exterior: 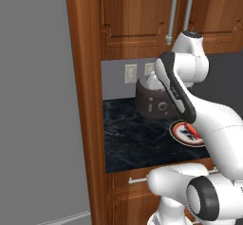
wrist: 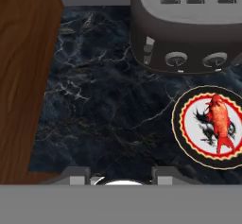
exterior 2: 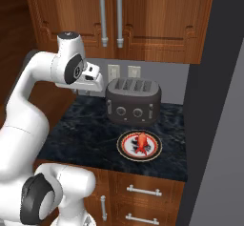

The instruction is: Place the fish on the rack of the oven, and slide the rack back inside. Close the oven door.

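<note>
I keep the end effector [exterior 2: 94, 80] high above the worktop [wrist: 108, 119], holding nothing; its jaws stand open. The fish [wrist: 220, 122] lies on the plate [wrist: 189, 124], below and to its right, before the toaster [wrist: 189, 29], so I must descend there.

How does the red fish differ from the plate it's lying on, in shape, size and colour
The fish is slim and elongated; the plate is round. The fish is far smaller, covering just part of the plate's middle. The fish is solid orange-red; the plate is white in the centre with a dark figure, ringed by red and black bands. The fish lies on the plate; the plate lies flat on the dark marble counter, in front of the toaster. Both carry red.
</note>
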Motion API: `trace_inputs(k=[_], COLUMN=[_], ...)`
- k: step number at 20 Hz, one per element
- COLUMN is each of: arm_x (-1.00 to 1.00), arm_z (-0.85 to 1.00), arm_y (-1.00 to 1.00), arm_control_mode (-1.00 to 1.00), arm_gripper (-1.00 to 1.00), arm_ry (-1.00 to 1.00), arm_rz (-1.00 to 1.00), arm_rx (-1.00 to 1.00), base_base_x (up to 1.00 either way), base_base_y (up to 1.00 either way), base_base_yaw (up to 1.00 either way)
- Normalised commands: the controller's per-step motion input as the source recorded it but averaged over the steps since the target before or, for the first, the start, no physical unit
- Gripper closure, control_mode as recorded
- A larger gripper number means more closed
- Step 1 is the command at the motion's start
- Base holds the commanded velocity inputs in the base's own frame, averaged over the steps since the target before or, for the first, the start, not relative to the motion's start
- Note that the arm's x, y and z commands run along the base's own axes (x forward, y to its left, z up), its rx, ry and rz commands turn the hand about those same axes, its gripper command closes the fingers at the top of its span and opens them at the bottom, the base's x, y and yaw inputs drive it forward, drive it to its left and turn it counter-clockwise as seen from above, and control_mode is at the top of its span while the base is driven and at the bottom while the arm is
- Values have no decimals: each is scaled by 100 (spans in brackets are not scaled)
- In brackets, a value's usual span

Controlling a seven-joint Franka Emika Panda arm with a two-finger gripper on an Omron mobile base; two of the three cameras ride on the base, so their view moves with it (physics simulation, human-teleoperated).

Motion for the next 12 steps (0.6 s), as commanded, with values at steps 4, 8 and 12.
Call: trace_inputs(k=[4,8,12], arm_x=[-11,-50,-35], arm_z=[-12,-36,-27], arm_y=[-19,-78,-97], arm_control_mode=[-100,-100,-100], arm_gripper=[-100,-100,-100], arm_ry=[6,15,9], arm_rz=[0,0,0], arm_rx=[0,0,0], base_base_x=[0,0,0], base_base_y=[0,0,0], base_base_yaw=[0,0,0])
